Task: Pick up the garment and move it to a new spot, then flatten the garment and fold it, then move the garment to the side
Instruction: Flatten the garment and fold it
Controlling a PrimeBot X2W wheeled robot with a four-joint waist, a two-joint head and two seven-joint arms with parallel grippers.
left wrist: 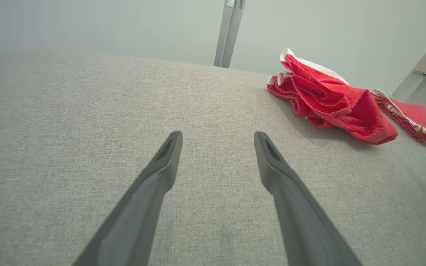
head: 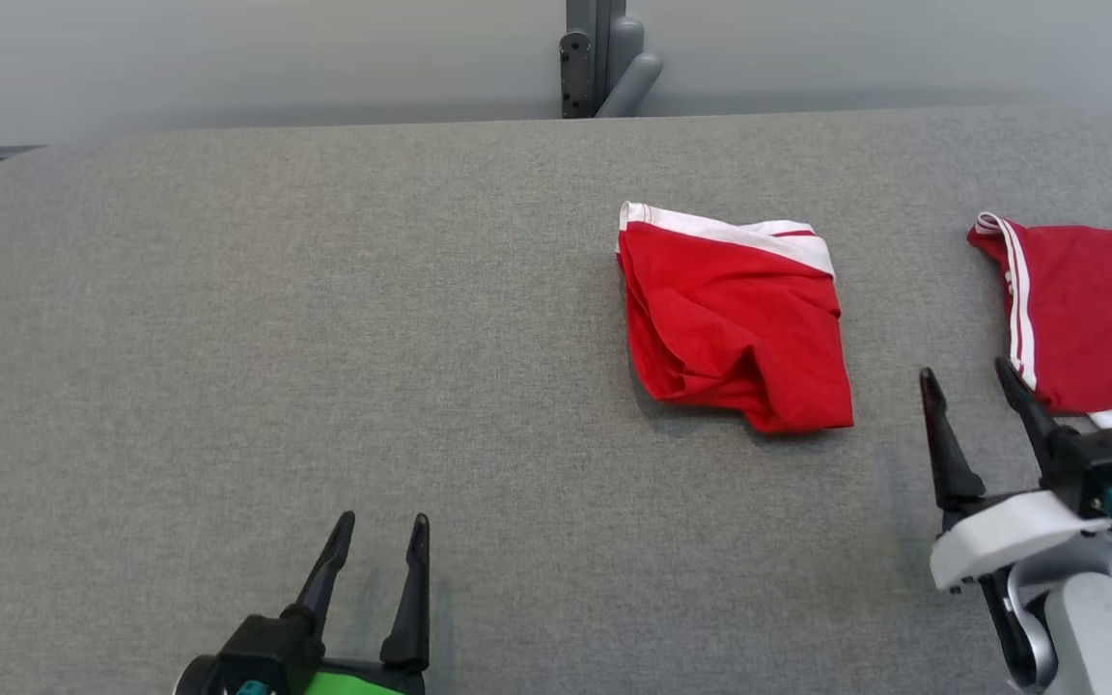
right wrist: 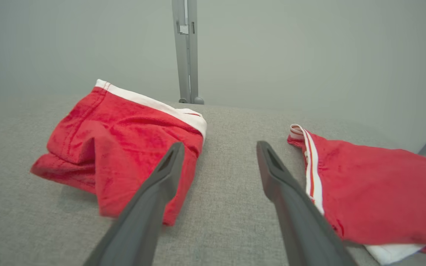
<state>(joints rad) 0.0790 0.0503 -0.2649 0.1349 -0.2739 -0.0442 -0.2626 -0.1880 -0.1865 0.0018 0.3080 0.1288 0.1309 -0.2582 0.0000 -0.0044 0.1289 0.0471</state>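
Roughly square, rumpled red garment (head: 735,323), perhaps cotton.

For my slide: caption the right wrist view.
Right gripper open between a bunched red garment and a flatter red garment on the grey table.

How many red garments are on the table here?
2. One red garment lies right of centre; the second garment lies far right, cut by the picture edge. More may lie beyond.

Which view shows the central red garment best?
Head view: the central red garment lies whole and unobstructed, seen from above. In the right wrist view a finger covers part of it; the left wrist view gives a low, side-on look.
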